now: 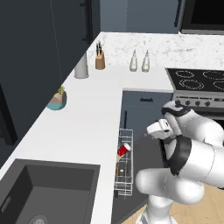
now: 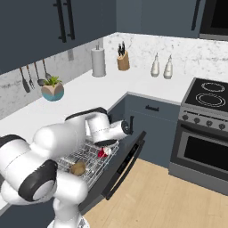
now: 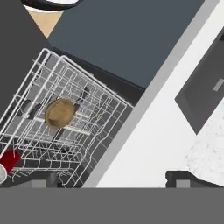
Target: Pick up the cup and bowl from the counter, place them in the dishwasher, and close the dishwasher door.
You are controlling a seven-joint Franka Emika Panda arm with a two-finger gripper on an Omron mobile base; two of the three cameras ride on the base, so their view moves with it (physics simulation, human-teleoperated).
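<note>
Cup [image 1: 124, 149] lying tipped in white wire rack [image 1: 124, 164] of open dishwasher [image 2: 95, 167], red body with pale mouth, toward the rack end nearer the stove. Also seen in right base view as a red patch [image 2: 102, 153] just under the arm's hand, and at the lower left edge of the hand view [image 3: 8, 160]. Bowl [image 3: 60, 113] sitting in the rack too, tan-brown, round, near rack middle; apart from cup. Same bowl in right base view [image 2: 78, 168]. Dishwasher door [image 2: 124, 165] hanging down, open, dark panel angled out over wood floor. Rack pulled out below the front edge of the white surface [image 1: 83, 118]. Fingers [image 3: 111, 183]: dark tips low in hand view, set well apart, holding nothing. Hand [image 2: 109, 131] hovering above rack. On surface toward back corner: knife block [image 1: 100, 60], two white bottles [image 1: 139, 61], paper towel roll [image 1: 81, 65]; plant pot [image 1: 57, 99] near left wall edge. Dark sink [image 1: 46, 192] at near end of surface.
</note>
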